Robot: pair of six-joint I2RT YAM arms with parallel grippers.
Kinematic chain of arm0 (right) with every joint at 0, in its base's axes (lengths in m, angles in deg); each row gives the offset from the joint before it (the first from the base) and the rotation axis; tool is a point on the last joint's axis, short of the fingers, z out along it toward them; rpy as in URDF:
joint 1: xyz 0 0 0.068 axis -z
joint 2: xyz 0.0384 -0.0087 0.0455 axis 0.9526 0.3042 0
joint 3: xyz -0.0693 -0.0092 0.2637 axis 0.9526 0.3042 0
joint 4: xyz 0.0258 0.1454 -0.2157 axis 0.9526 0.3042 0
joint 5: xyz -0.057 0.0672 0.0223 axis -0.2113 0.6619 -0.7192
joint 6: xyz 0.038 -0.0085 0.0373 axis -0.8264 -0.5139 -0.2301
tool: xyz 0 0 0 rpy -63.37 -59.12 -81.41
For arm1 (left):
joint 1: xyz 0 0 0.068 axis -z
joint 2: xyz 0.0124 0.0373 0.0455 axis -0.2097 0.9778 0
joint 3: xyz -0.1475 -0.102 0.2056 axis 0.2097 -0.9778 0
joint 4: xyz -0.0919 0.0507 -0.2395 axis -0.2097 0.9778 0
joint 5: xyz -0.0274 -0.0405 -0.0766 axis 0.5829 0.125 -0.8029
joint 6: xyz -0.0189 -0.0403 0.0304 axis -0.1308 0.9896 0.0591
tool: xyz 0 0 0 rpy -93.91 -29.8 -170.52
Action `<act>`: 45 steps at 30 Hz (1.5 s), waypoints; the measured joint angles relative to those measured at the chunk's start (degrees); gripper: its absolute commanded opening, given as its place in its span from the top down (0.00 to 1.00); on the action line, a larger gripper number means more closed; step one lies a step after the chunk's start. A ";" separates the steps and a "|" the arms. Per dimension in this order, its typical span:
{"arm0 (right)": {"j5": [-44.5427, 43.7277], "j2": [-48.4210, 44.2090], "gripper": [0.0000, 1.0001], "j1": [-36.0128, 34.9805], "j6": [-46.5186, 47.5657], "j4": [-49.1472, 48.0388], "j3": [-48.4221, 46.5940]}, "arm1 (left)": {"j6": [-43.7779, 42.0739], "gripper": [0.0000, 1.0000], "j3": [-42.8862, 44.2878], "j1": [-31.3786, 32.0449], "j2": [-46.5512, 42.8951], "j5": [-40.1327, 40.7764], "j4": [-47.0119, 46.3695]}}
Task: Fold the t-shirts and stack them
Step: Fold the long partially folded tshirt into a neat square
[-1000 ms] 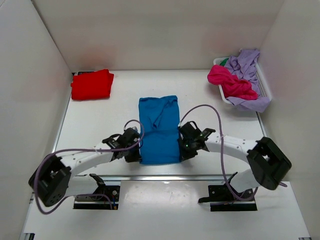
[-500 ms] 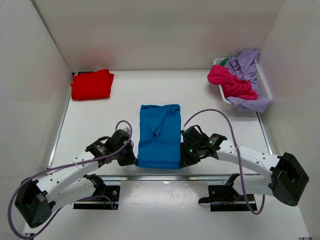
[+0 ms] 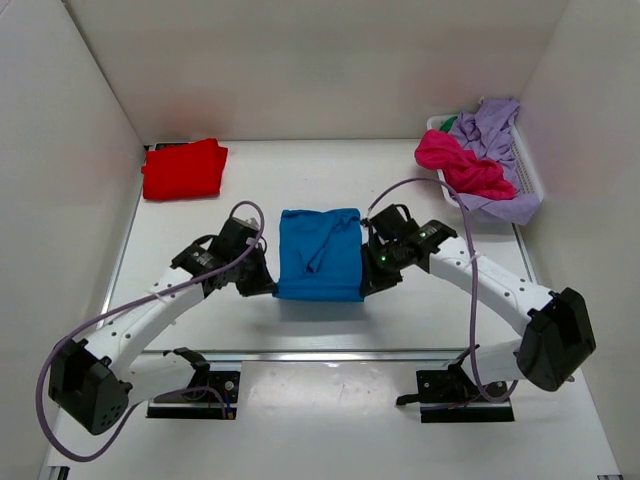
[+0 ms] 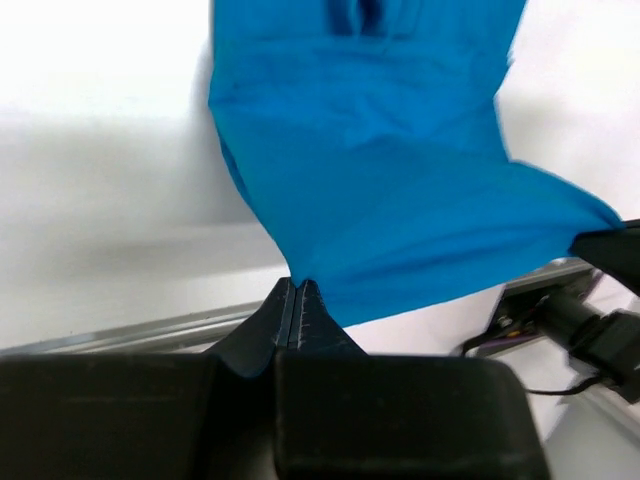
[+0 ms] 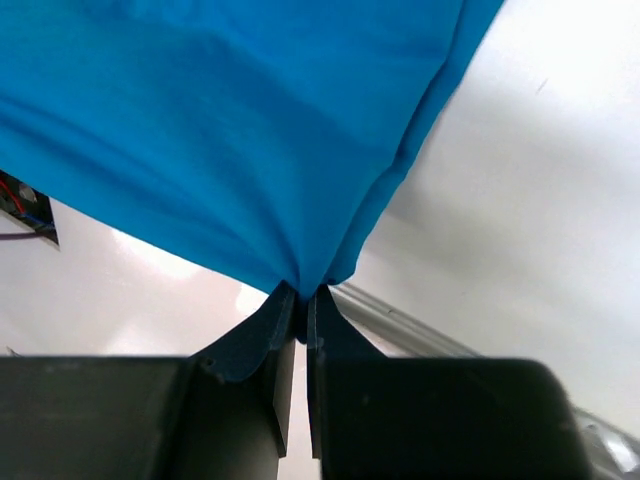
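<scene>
Item 1: blue t-shirt (image 3: 320,255), middle of the frame in the top view, partly folded into a near-square panel. You see its sides running from the bottom toward the top of the frame. Which side is longer is hard to judge, since the near hem looks to be held off the table and so foreshortened. A creased flap lies on its upper half, slanting down and to the left.

Item 2: left gripper (image 3: 262,283), at the panel's lower left corner. Its wrist view shows you the fingers (image 4: 285,320) pressed together on a pinch of blue cloth.

Item 3: right gripper (image 3: 368,283), at the lower right corner. Its fingers (image 5: 275,340) are likewise pinched on the cloth's corner.

Item 4: red t-shirt (image 3: 184,168), folded, upper left of the frame, well apart from the blue one.

Item 5: pink t-shirt (image 3: 460,165) and lilac t-shirt (image 3: 495,125), crumpled together in the white basket (image 3: 527,165), upper right.

Item 6: table (image 3: 200,240). White surface shows on both sides of the blue panel and above it. White walls (image 3: 60,200) close the left, top and right of the frame, and a metal rail (image 3: 320,352) runs along the near edge.
</scene>
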 measured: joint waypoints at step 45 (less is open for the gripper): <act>2.38 37.03 1.00 16.81 18.51 4.79 -45.57 | -9.66 1.00 27.39 -18.58 34.25 -10.97 -11.37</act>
